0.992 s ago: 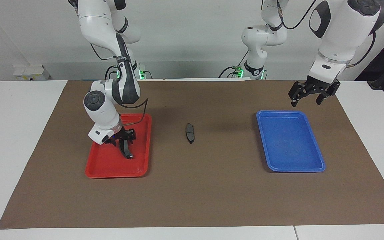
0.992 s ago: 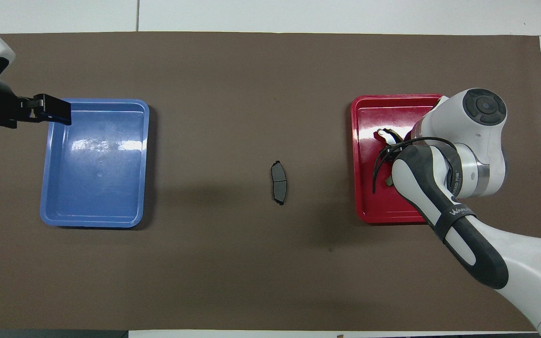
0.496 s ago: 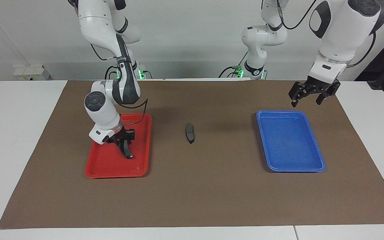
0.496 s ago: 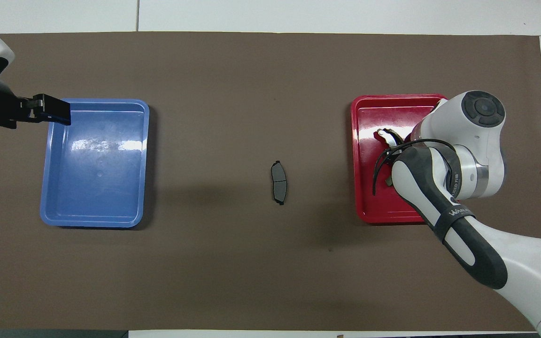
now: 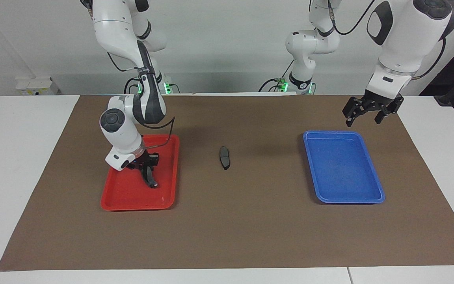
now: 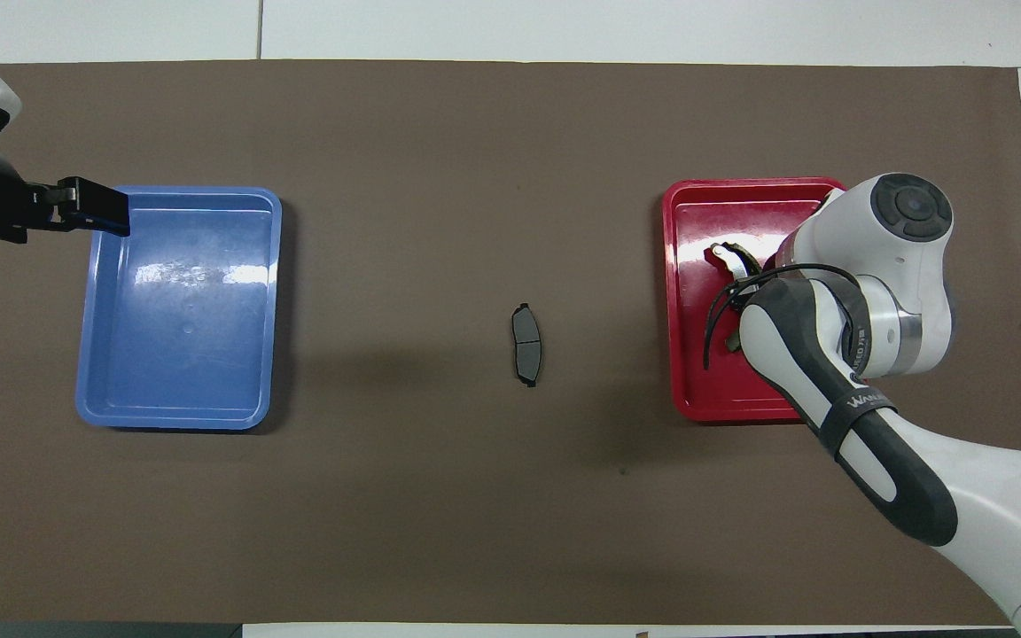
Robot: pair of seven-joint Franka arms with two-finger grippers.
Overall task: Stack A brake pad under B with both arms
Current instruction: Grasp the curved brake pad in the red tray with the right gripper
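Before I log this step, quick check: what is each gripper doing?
Right gripper: shut on the curved brake shoe in the red tray.
Left gripper: open, empty, over the mat beside the blue tray.

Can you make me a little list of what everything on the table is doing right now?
A brake pad: flat on the brown mat, between the trays
B: in the red tray, right gripper shut on it
Blue tray: nothing in it
Left gripper: open, waiting in the air over the blue tray's edge
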